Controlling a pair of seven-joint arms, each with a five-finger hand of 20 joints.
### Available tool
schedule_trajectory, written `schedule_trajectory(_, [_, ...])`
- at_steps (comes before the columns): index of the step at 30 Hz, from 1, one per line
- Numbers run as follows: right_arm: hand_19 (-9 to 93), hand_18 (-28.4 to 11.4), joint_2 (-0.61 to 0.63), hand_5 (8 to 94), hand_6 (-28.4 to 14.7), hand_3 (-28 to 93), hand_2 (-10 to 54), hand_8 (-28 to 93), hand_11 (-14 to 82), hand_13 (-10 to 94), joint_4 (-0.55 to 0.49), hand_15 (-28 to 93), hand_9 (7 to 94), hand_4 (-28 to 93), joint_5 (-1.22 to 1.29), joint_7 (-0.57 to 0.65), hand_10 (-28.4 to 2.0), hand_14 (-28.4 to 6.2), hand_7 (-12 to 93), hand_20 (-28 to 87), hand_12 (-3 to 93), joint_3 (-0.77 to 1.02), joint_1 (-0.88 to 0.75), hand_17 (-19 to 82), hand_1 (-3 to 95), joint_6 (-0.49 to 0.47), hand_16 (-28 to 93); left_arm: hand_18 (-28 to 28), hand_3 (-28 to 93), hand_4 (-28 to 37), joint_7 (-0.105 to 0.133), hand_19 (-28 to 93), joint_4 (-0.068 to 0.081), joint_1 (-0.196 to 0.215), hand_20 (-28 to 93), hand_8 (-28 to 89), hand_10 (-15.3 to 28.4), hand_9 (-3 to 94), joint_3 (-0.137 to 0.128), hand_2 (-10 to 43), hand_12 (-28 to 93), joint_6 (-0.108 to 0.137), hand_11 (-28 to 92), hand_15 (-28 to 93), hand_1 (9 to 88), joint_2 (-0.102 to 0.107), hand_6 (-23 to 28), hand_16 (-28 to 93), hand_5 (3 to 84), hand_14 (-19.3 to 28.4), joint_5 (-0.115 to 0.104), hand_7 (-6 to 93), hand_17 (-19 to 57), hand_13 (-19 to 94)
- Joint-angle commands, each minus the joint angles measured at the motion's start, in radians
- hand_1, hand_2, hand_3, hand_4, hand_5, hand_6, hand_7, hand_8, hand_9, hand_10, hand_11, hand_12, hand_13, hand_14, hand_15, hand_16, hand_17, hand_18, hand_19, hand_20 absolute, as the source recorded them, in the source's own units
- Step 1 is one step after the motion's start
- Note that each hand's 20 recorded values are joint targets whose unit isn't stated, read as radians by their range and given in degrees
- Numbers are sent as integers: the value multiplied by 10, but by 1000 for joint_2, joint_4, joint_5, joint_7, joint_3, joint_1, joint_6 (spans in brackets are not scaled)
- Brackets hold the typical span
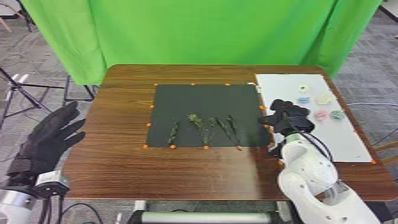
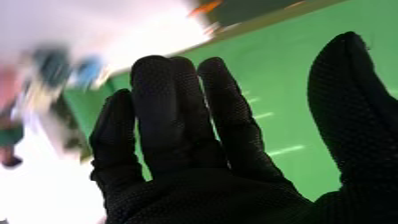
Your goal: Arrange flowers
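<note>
Positioning the right hand [image 1: 289, 117] over the near left part of the white sheet [image 1: 333, 146] puts us, we judge, within short reach of both work zones. We see its fingers extended and spread from the thumb: it is released and grasps nothing. Just beyond it lie the blue flower [image 1: 303, 100] and, farther out, the pale yellow flower [image 1: 303, 89]; to its right lie the pink flower [image 1: 321, 115], the teal flower [image 1: 337, 114] and the cream flower [image 1: 322, 100]. We take these to be spaced apart so that each can be picked singly. To its left, the green stems [image 1: 197, 121] lie on the dark mat [image 1: 191, 97], probably the composing area where heads will meet stems. We find the left hand [image 1: 46, 142] beside the table [image 1: 115, 175], released, fingers straight, presumably placed there to leave the right arm working room.
</note>
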Motion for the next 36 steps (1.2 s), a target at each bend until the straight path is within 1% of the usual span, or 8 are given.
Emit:
schedule_trajectory(1, [709, -221, 81, 367, -96, 878, -94, -104, 177, 400, 96, 591, 369, -247, -26, 5, -157, -126, 204, 487, 217, 56, 56, 116, 278, -68, 158, 183, 694, -275, -1, 346, -7, 16, 98, -119, 83, 172, -5, -57, 229, -2, 92, 183, 239, -13, 3, 68, 190, 119, 1, 236, -111, 124])
schedule_trajectory(7, [706, -196, 105, 318, -84, 928, -82, -118, 142, 355, 177, 553, 325, -216, -66, -5, -150, -108, 232, 456, 215, 43, 76, 115, 357, -75, 152, 183, 694, -275, -2, 346, -7, 15, 99, -119, 83, 172, -9, -56, 229, -1, 92, 184, 239, -13, 3, 68, 190, 119, 2, 236, -110, 125])
schedule_trajectory(16, [717, -184, 107, 349, -65, 928, -76, -134, 151, 384, 261, 545, 375, -244, -42, -40, -148, -98, 268, 444, 201, 40, 98, 131, 370, -52, 155, 183, 694, -274, 1, 347, -7, 16, 98, -119, 83, 172, -10, -57, 229, 3, 93, 186, 238, -9, 2, 67, 190, 119, -1, 236, -110, 127])
schedule_trajectory(20, [757, -181, 112, 435, -27, 894, -84, -170, 227, 504, 263, 538, 496, -277, -55, -62, -131, -68, 338, 436, 199, 30, 86, 178, 406, 41, 242, 183, 694, -274, 1, 348, -10, 18, 98, -119, 83, 172, -12, -57, 228, 5, 94, 187, 239, -9, 3, 66, 190, 120, 0, 235, -110, 128])
schedule_trajectory(23, [785, -191, 112, 554, 0, 819, -84, -42, 188, 630, 260, 519, 691, -281, -72, -101, -70, -41, 480, 462, 397, 19, 75, 232, 473, 120, 350, 183, 694, -275, 5, 349, -10, 19, 98, -119, 84, 172, -17, -56, 228, 11, 95, 188, 239, -7, 3, 66, 191, 121, -2, 236, -110, 129])
schedule_trajectory(25, [814, -192, 109, 612, 13, 816, -86, 10, 194, 690, 243, 541, 773, -282, -83, -114, -63, -31, 520, 481, 474, 17, 68, 278, 510, 128, 380, 184, 695, -274, 6, 349, -12, 21, 98, -119, 84, 173, -24, -57, 228, 11, 96, 188, 239, -8, 3, 65, 191, 121, -1, 235, -110, 129])
schedule_trajectory(31, [850, -191, 80, 690, 16, 826, -95, 15, 196, 756, 175, 550, 842, -282, -33, -178, -60, -11, 505, 506, 508, -12, 87, 343, 545, 183, 415, 184, 695, -276, 4, 350, -16, 21, 98, -119, 84, 173, -54, -56, 226, 9, 97, 191, 239, 6, 3, 64, 191, 121, -3, 235, -110, 130])
schedule_trajectory(36, [850, -192, 23, 701, 15, 834, -95, 9, 192, 758, 102, 549, 849, -282, -2, -263, -61, -15, 498, 508, 511, -112, 163, 343, 540, 201, 422, 184, 695, -275, -12, 349, -11, 20, 97, -119, 84, 174, -102, -56, 224, -4, 97, 190, 239, 46, 3, 63, 192, 121, -10, 236, -110, 130])
